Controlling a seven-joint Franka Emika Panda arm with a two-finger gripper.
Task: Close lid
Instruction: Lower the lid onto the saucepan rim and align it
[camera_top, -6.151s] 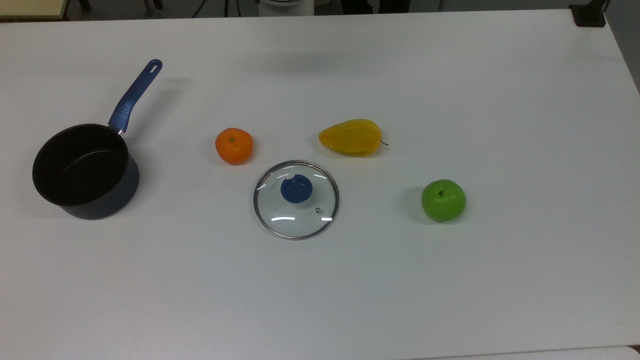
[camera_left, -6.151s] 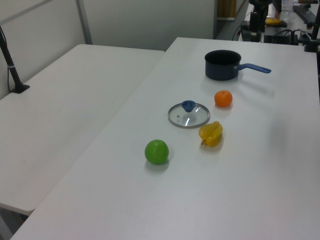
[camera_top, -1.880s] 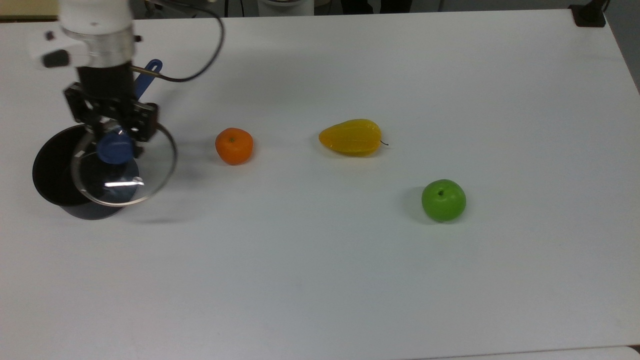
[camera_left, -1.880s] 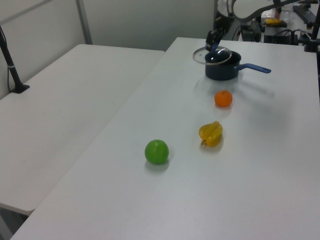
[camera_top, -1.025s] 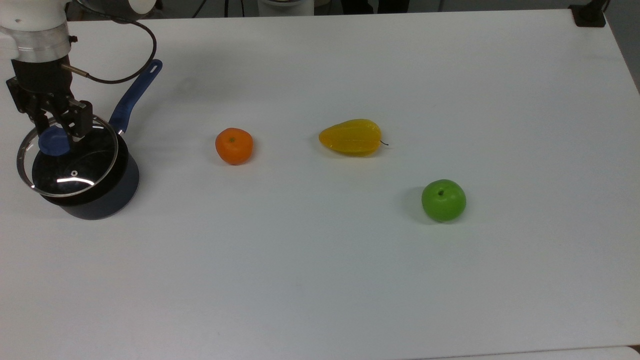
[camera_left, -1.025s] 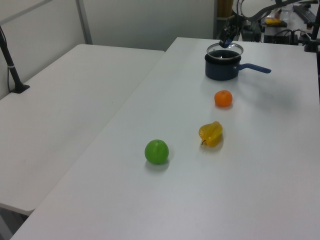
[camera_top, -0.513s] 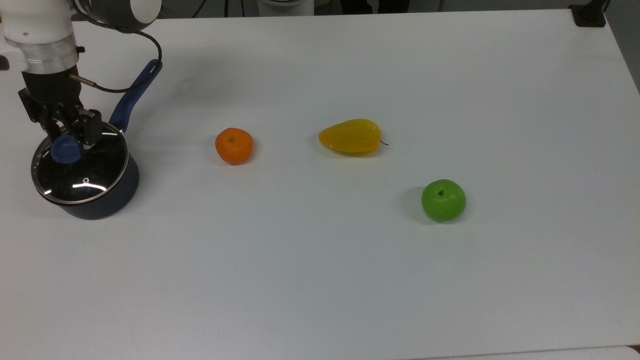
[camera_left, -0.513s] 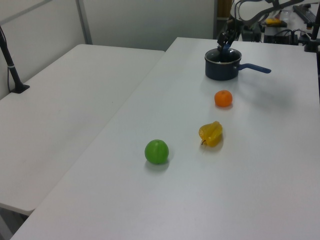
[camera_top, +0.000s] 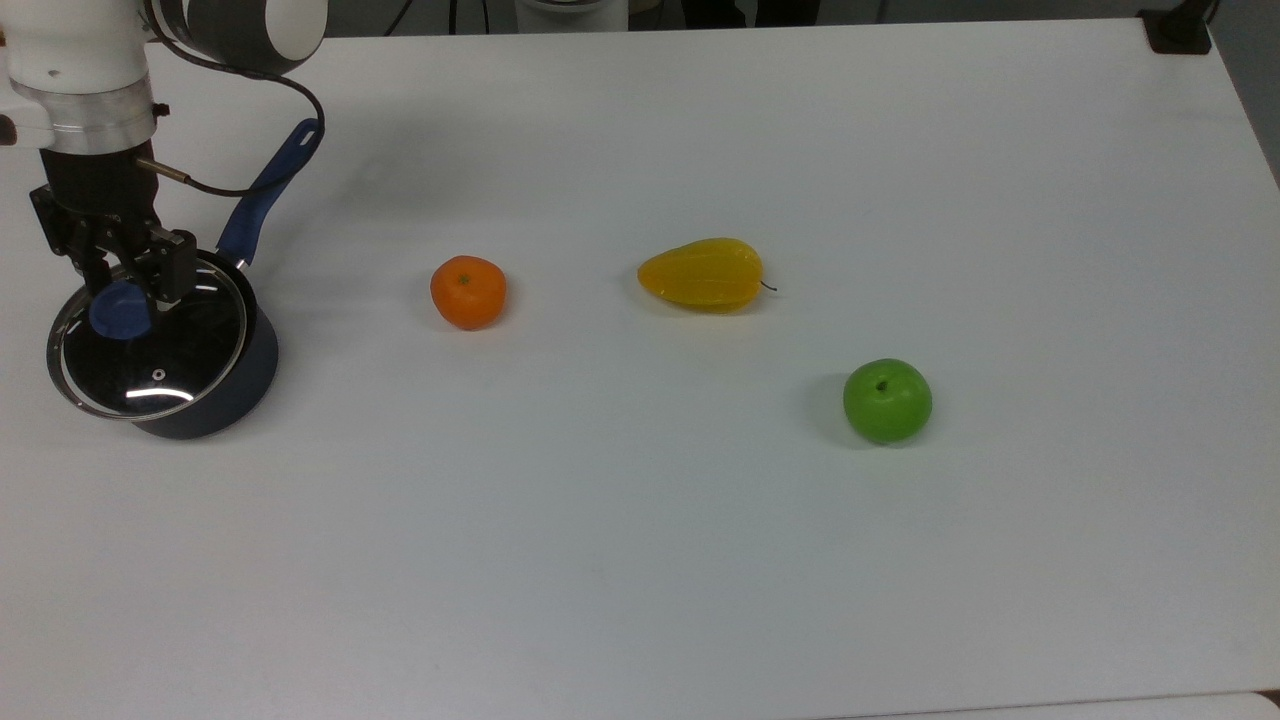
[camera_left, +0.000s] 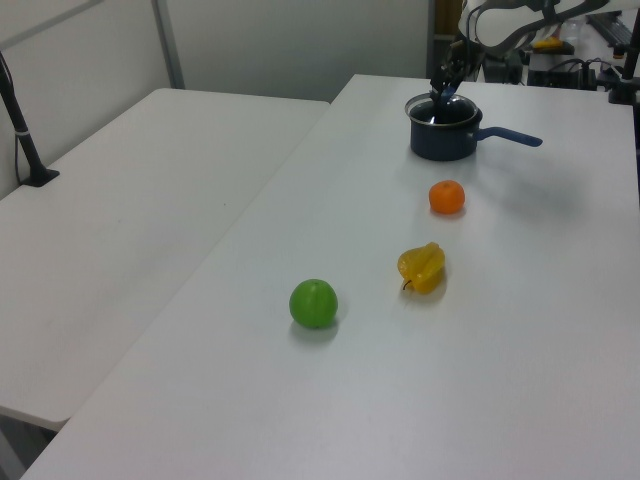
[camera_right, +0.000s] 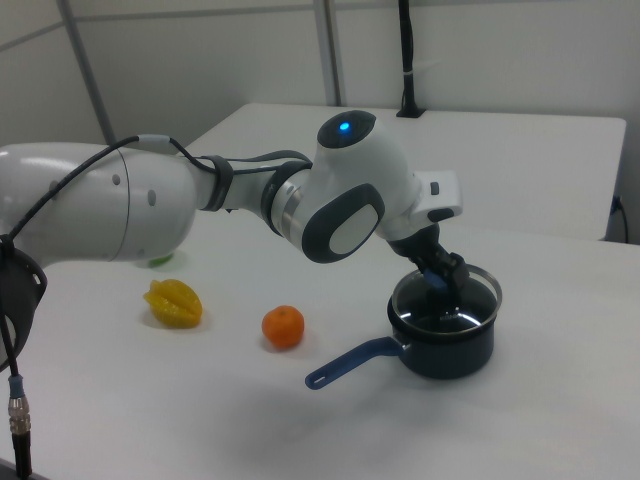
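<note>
We have the lid (camera_top: 150, 345) over the pot (camera_top: 215, 390) but sitting off-centre, our claw (camera_top: 122, 290) clamped on its blue knob (camera_top: 120, 310), so seating and letting go remain.

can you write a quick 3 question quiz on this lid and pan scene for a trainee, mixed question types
1. True or false: the lid lies flat on the table between the orange and the green apple.
2. Multiple choice: what does the gripper hold? A the pan's handle; B the lid's blue knob; C the yellow star fruit.
3. In the top view, does the saucepan sit at the left or the right of the table?

Key: 1 false, the lid is over the saucepan. 2 B. 3 the top view's left.
</note>
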